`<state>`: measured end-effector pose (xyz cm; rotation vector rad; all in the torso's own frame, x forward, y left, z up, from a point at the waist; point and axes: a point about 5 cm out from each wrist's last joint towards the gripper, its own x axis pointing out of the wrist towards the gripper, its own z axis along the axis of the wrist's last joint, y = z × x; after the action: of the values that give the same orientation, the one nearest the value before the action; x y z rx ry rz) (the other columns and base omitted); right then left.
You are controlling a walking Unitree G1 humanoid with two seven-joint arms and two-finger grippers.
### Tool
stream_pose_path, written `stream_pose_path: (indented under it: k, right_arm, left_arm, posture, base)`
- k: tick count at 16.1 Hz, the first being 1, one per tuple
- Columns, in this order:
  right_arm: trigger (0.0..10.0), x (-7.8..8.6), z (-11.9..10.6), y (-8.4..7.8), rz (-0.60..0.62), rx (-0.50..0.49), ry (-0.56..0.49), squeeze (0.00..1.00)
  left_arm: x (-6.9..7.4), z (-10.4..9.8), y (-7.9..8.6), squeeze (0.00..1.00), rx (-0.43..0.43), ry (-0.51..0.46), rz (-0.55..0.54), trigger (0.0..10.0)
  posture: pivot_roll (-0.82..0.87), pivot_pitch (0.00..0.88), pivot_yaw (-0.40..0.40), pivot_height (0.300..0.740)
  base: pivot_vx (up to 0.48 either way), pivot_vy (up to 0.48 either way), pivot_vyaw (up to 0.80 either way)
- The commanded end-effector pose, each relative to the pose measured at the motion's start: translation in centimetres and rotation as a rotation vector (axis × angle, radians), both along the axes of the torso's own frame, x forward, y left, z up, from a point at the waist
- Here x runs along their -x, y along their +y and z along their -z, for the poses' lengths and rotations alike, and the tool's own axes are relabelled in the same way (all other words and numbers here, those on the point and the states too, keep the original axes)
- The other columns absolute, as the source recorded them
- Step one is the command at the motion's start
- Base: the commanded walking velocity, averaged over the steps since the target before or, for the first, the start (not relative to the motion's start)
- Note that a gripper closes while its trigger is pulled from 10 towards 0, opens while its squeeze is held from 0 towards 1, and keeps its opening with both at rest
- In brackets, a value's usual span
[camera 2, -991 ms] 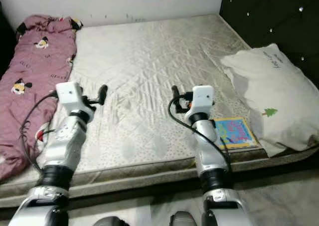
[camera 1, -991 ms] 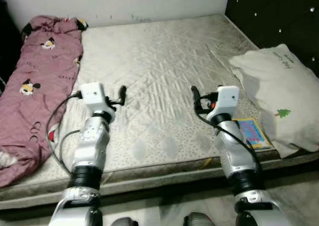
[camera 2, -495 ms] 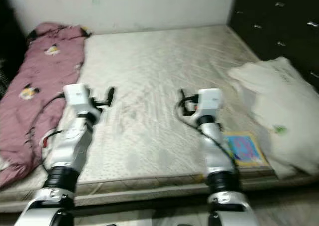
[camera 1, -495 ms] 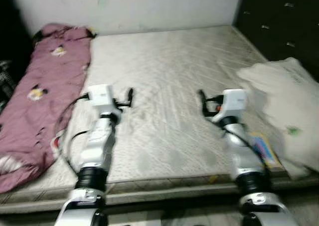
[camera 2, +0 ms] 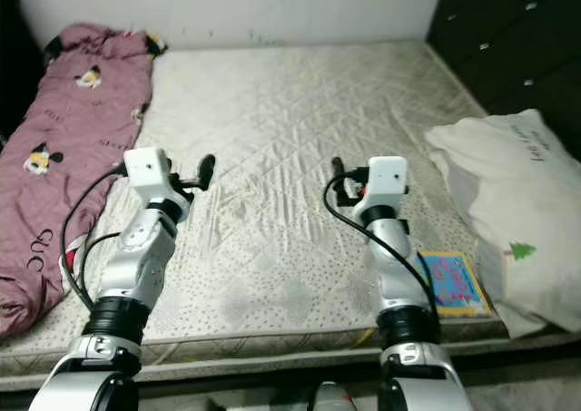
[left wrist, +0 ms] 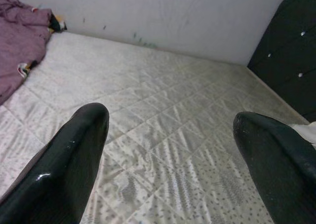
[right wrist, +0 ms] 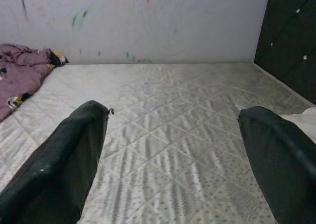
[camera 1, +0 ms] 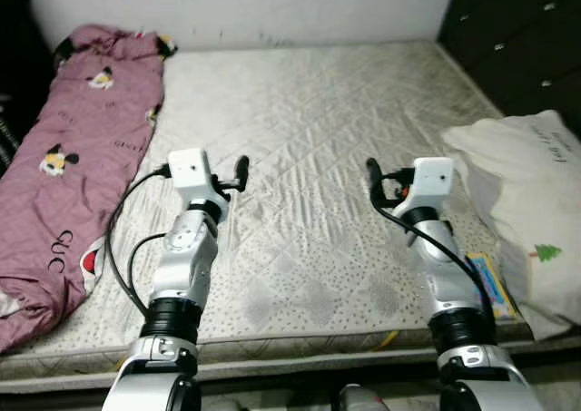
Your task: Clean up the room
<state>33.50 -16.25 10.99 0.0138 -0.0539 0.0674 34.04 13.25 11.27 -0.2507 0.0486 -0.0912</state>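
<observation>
1. Closest in, both silver arms reached out over the front edge of the mattress [camera 1: 300,275]. The left gripper [left wrist: 168,150] and the right gripper [right wrist: 170,150] both had their fingers spread wide apart with nothing between them — just hovering above the bare quilted surface.
2. Just beside the right arm, near the front right corner of the bed, a colourful book [camera 2: 451,284] lay flat, its far edge tucked against the pillow.
3. That white pillow [camera 1: 531,225] with a little green tree print sat along the right side, up against the dark tufted headboard [camera 1: 508,39].
4. Over on the left, a long pink blanket [camera 1: 64,157] with cartoon mouse prints ran along the mattress edge all the way to the back corner, well apart from both grippers.
5. Furthest back, a white wall [right wrist: 148,21] with some scribble marks — green, red, black — closed off the bed.
</observation>
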Motion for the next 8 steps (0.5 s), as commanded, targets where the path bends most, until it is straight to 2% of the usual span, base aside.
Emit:
stream_pose_path:
  k: [1,3,8]
  right_arm:
    - [10.0,-0.03,-0.08,0.67,-0.019,0.0,-0.001,0.0]
    - [10.0,-0.01,-0.05,0.63,-0.021,0.001,0.0,0.0]
    - [10.0,0.01,0.0,0.71,-0.033,0.022,0.006,0.0]
  left_arm:
    - [0.06,0.13,0.67,0.0,-0.004,0.009,-0.019,10.0]
    - [0.03,0.11,0.59,0.0,-0.002,0.01,-0.019,10.0]
    - [0.08,0.18,0.48,0.0,0.003,0.011,-0.02,10.0]
  posture:
    - [-0.09,0.0,0.056,0.74]
    - [-0.09,0.0,0.056,0.74]
    - [-0.09,0.0,0.053,0.74]
  base:
    - [0.0,0.48,-0.66]
    - [0.0,0.48,-0.53]
    - [0.0,0.48,0.0]
